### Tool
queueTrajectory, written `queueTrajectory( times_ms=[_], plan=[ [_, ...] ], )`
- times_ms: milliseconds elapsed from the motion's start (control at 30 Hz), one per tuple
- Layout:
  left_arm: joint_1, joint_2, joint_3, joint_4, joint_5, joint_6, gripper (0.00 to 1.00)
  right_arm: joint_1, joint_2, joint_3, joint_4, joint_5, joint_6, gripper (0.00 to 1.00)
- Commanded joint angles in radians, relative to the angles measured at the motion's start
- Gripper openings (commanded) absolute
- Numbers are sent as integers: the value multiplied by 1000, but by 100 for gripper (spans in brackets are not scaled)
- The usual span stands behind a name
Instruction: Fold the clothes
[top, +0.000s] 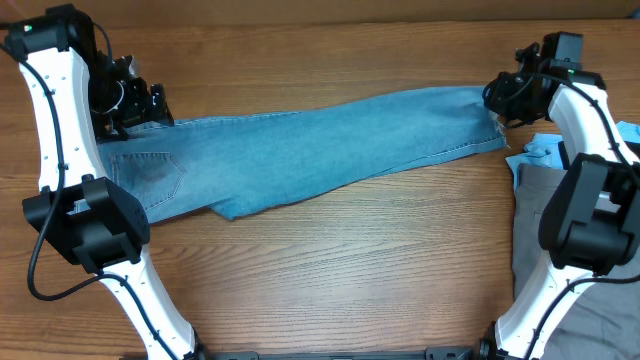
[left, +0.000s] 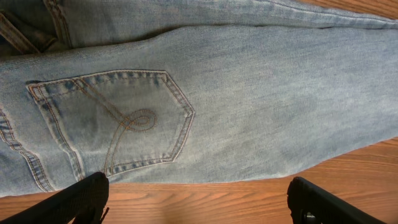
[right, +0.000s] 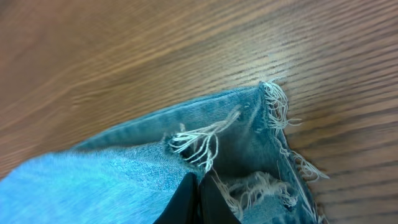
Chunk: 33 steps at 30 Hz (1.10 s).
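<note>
The jeans (top: 300, 150) stretch across the tabletop (top: 350, 260) from 9 to 3 o'clock. The left fingers (left: 74, 202), spread wide, hover beside the back pocket (left: 118, 121). The right fingers (right: 186, 199) pinch the frayed hem (right: 273, 112) at 3 o'clock.

A broad brown wooden table (top: 350, 260) with dark, streaky grain running lengthwise filled all three views. Even, soft light fell on it, casting only faint shadows, and a dull sheen lay on the wood in the right wrist view.
</note>
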Motion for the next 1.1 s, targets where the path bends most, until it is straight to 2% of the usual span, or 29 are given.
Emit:
queueTrajectory(
  times_ms=[0, 233, 833, 867, 900, 1000, 1033, 1067],
  plan=[
    [2, 11, 21, 5, 5, -10, 95, -18, -138, 10, 5, -35, 16, 4],
    [2, 11, 21, 5, 5, -10, 95, -40, -195, 9, -42, 53, 57, 4],
    [2, 11, 21, 4, 5, -10, 94, -44, -29, 7, 10, 196, 82, 5],
    [2, 11, 21, 4, 5, -10, 94, -43, -29, 7, 13, 196, 82, 12],
    [2, 11, 21, 4, 5, -10, 94, -43, -28, 7, 18, 197, 82, 28],
    [2, 11, 21, 5, 5, -10, 94, -44, -28, 7, 28, 197, 82, 41],
    [2, 11, 21, 5, 5, -10, 94, -44, -28, 7, 28, 200, 82, 53],
    [2, 11, 21, 5, 5, -10, 94, -44, -28, 7, 27, 206, 82, 71]
  ],
)
